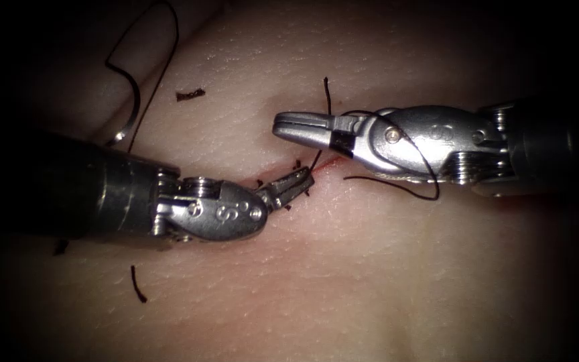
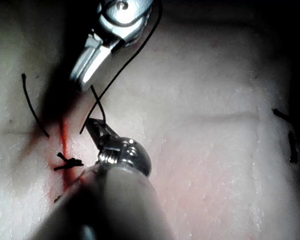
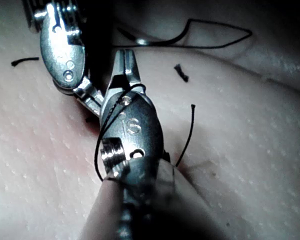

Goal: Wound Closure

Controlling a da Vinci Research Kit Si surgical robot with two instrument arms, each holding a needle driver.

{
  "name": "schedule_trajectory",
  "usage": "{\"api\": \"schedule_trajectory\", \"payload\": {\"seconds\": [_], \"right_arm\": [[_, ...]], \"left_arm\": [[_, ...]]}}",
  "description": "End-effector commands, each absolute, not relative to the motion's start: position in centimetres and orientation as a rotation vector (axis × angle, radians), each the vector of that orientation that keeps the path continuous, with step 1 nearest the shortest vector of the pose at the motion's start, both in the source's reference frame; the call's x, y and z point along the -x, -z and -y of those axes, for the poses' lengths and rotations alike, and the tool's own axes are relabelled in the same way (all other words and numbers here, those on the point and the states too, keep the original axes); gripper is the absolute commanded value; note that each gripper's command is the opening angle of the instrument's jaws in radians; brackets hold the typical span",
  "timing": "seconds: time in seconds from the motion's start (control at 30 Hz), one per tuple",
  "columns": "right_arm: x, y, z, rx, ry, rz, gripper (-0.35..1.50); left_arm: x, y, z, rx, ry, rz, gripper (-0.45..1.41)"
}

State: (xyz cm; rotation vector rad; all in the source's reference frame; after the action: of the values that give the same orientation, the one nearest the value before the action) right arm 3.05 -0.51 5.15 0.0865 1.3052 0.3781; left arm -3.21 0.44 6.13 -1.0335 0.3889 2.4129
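Left steel claw [image 1: 294, 182] clamps the black thread [image 1: 319, 154] at the cut; thread loops the right claw [image 1: 303, 129], closed and empty, curved steel needle [image 1: 129, 114] lying free far left, so both should draw evenly.

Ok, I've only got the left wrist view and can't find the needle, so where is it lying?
Observer: The needle lies loose on the tissue, far left of the cut, not in the tissue.
Operator: Does the right hand hold anything?
Observer: No. The right hand is shut on nothing, and thread is looped around its wrist.
Operator: And my left hand has the thread at the cut?
Observer: Yes. In the endoscope view the left hand grips the thread right at the cut, just below the right hand's tip.
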Motion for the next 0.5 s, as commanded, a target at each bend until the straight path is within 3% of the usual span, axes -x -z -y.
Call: {"api": "schedule_trajectory", "payload": {"seconds": [0.03,0.07,0.17,0.5], "right_arm": [[-3.14,-5.23,0.55,-0.094,-0.372,-1.271,0.54],[-3.15,-5.26,0.54,-0.101,-0.366,-1.239,0.69],[-3.15,-5.29,0.51,-0.119,-0.354,-1.197,0.78],[-3.14,-5.49,0.56,-0.16,-0.293,-1.137,0.71]], "left_arm": [[3.23,-6.1,-0.4,1.038,-2.415,-0.391,-0.45],[3.2,-6.0,-0.39,1.028,-2.428,-0.401,-0.45],[3.14,-5.87,-0.4,1.009,-2.449,-0.419,-0.45],[3.14,-5.62,-0.38,0.987,-2.478,-0.452,-0.45]]}}
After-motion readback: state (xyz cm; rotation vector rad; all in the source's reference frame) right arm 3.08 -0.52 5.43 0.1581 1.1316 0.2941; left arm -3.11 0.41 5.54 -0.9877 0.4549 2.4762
